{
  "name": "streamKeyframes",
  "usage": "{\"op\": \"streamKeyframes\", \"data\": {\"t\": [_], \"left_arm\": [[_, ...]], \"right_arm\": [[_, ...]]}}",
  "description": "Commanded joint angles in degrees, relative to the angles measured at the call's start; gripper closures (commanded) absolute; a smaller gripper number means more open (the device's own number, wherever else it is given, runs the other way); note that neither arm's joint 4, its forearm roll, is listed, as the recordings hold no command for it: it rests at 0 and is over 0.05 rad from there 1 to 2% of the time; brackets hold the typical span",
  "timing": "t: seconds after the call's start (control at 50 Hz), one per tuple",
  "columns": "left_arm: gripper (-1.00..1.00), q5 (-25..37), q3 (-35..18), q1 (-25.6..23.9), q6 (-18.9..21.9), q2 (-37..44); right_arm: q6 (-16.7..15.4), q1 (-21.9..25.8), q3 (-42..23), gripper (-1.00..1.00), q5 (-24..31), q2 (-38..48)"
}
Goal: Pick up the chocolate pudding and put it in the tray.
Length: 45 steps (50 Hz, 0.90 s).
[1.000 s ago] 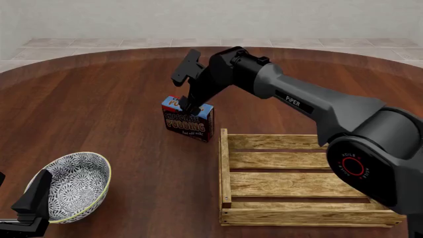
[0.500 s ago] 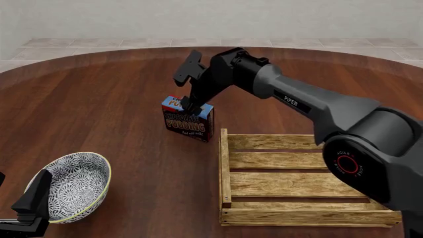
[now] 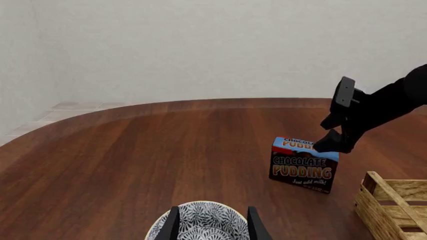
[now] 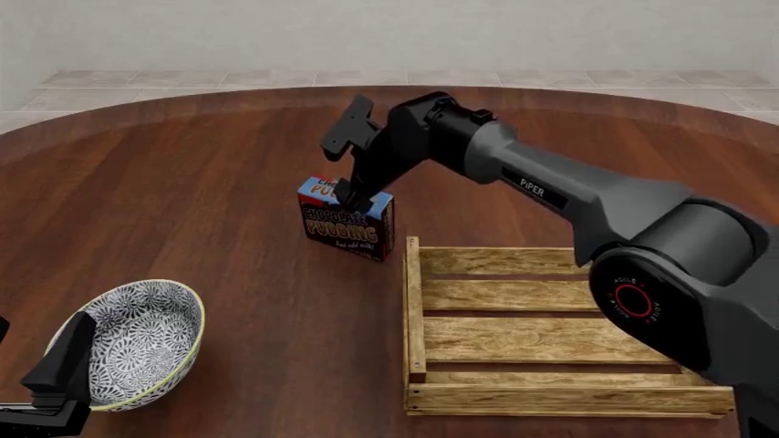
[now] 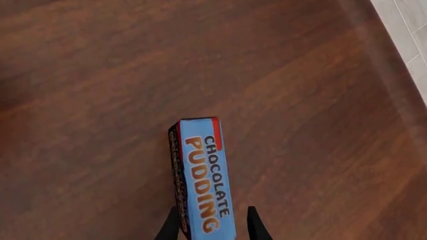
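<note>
Right claw: fingers either side of chocolate pudding, contact unclear.
Left claw: apart, cropped.
Tray: partly behind arm.

Fixed front overview; two close wrist views

The right gripper hides part of the chocolate pudding's top edge. The tray is cut off at the left wrist view's corner. The bowl is cropped by that view's edge, between dark fingers.
</note>
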Motion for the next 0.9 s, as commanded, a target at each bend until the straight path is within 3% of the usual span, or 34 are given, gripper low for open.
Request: {"op": "streamKeyframes", "data": {"t": [0.02, 0.9], "left_arm": [[-1.00, 0.0, 0.0, 0.0, 0.0, 0.0], [-1.00, 0.0, 0.0, 0.0, 0.0, 0.0]], "right_arm": [[0.3, 0.0, 0.2, -1.00, -0.3, 0.2], [1.1, 0.3, 0.9, -1.00, -1.4, 0.9]]}}
